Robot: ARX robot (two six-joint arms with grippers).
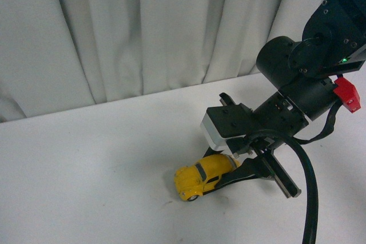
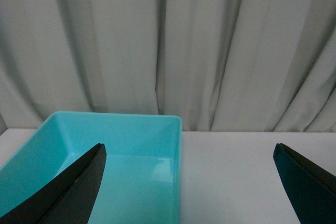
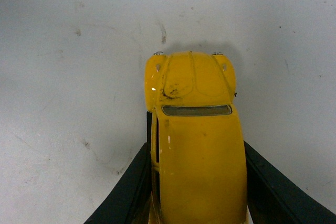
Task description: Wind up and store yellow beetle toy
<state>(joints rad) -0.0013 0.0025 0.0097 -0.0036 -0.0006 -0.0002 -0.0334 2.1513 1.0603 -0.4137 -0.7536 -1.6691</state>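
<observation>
The yellow beetle toy (image 1: pixel 203 178) rests with its wheels on the white table (image 1: pixel 86 170), nose pointing left and toward the front. My right gripper (image 1: pixel 229 176) is shut on its rear half, one black finger on each side. In the right wrist view the yellow beetle toy (image 3: pixel 195 129) fills the middle, and black fingers (image 3: pixel 131 187) press its flanks. My left gripper (image 2: pixel 189 182) is open, its dark fingertips (image 2: pixel 79 182) wide apart with nothing between them. The left arm does not show in the front view.
A turquoise plastic bin (image 2: pixel 157 124) with nothing visible in it sits on the table under my left gripper, against a pale curtain (image 2: pixel 168 45). The same curtain (image 1: pixel 143 32) closes off the table's far edge. The right arm's black cable (image 1: pixel 311 198) hangs at the front right.
</observation>
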